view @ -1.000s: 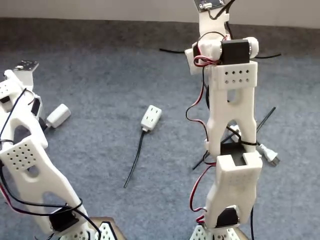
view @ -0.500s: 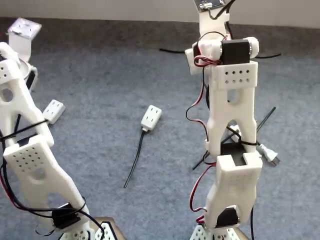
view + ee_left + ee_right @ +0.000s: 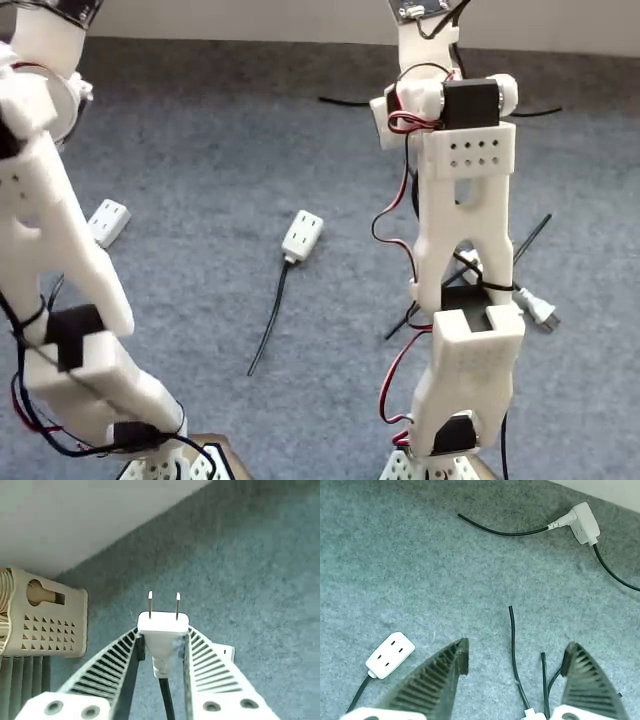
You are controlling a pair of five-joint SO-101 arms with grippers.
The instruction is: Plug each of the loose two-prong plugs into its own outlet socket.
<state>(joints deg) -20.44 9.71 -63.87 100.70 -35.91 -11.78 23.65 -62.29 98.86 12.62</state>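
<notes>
Left wrist view: left pincer (image 3: 162, 637) clamps white plastic two-prong plug (image 3: 163, 622).
Right pincer (image 3: 516, 652) gapes; drag from the black cord (image 3: 166, 702) could skew it off-line.

My bench (image 3: 200, 150) is covered in grey carpet, and near its middle lies a white outlet socket (image 3: 302, 234), its black cord (image 3: 268, 318) trailing toward the near edge. A second socket (image 3: 108, 221) lies well apart on my left side, and a white two-prong plug (image 3: 537, 309) lies on my right. Toward the far edge a white connector block (image 3: 582, 524) rests on the carpet with its own cable; plug or socket, I cannot tell.
</notes>
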